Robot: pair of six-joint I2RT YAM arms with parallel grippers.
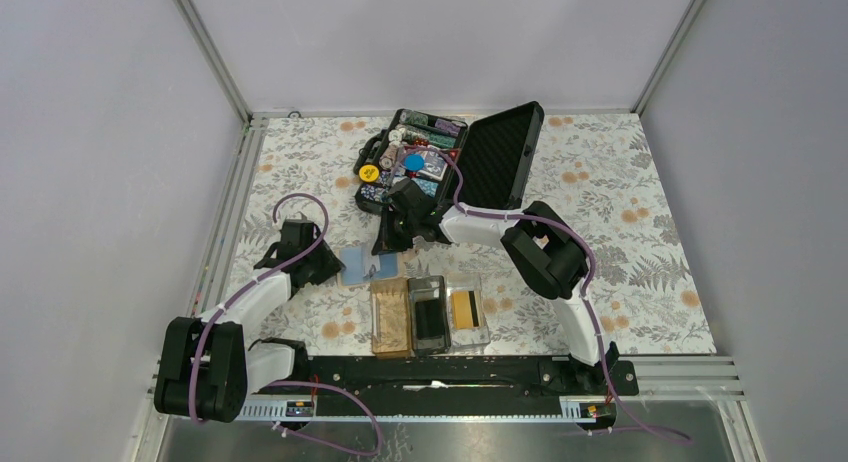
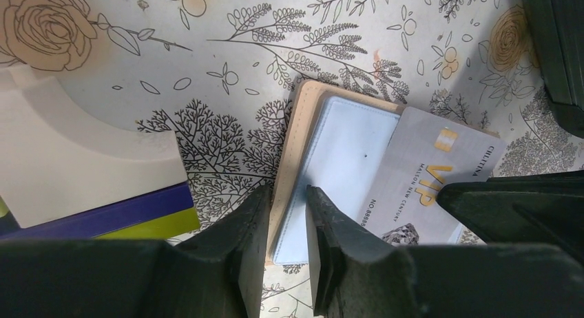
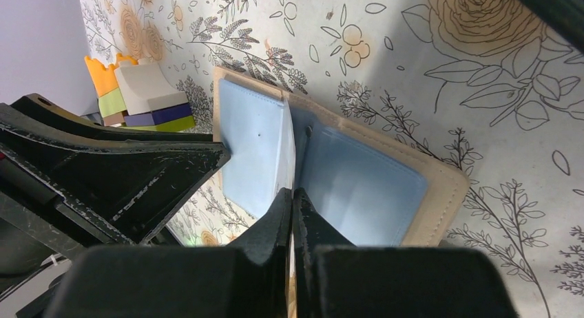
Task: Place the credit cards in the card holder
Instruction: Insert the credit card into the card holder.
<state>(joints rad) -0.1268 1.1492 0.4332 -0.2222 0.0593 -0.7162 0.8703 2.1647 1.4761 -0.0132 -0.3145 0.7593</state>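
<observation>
**Credit cards** [image 1: 463, 307]: two on view, one still boxed and one being slid into the wallet.

1. Worktop [image 1: 640, 262]: one, floral-patterned, and it carries everything below.
2. Case [image 1: 505, 152]: one, black, lid thrown open, at the far side. It is packed with chips and oddments and has no part in this job.
3. Arms: two.
   - Left end effector [image 2: 288, 197]: jaws narrowly parted astride one edge of the wallet [image 1: 362, 265]. Whether they already pinch it cannot be told.
   - Right end effector [image 3: 293, 197]: clenched tight on something thin seen edge-on, by all appearance the silver card [image 2: 430, 177].
4. Box: one, clear, at the near centre of the worktop. It has three compartments side by side, the left looking brown, the middle dark and the right clear.
5. Wallet, the card holder: one, light blue with a tan border. It lies open just beyond the box, between the two end effectors.
6. Gold card: one, with a black stripe, lying flat in the box's right-hand compartment.
7. Silver card: one, lettered VIP, partly out of the wallet's pocket.

**Step in hand (judged):** sliding the silver card into the wallet while the left arm steadies it.

**Next move calls for:** a straight push into the pocket with the wallet held down. The card is then let go and left in the wallet.
</observation>
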